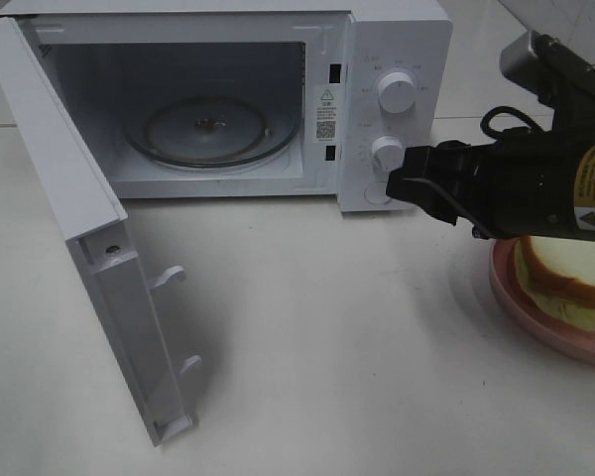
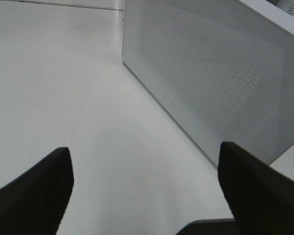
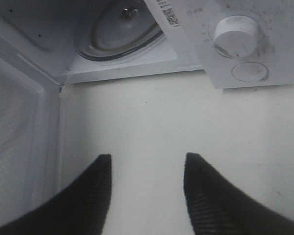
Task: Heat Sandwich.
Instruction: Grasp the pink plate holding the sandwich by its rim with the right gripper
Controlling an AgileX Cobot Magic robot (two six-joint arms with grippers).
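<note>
Lying behind right gripper (image 1: pixel 401 187) — sandwich (image 1: pixel 563 270).

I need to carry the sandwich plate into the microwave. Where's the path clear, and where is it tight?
Free: the table between the open door and the pink plate, and the bare glass turntable inside the microwave. Crowded: the right side, where the right gripper hangs by the lower knob, its arm over the sandwich.

Bright, even light; washed-out whites.
A soft shadow falls centre-left beside the microwave door (image 1: pixel 99 288) on the table (image 1: pixel 327 377); the near foreground in the 2 wrist views is blurred.
</note>
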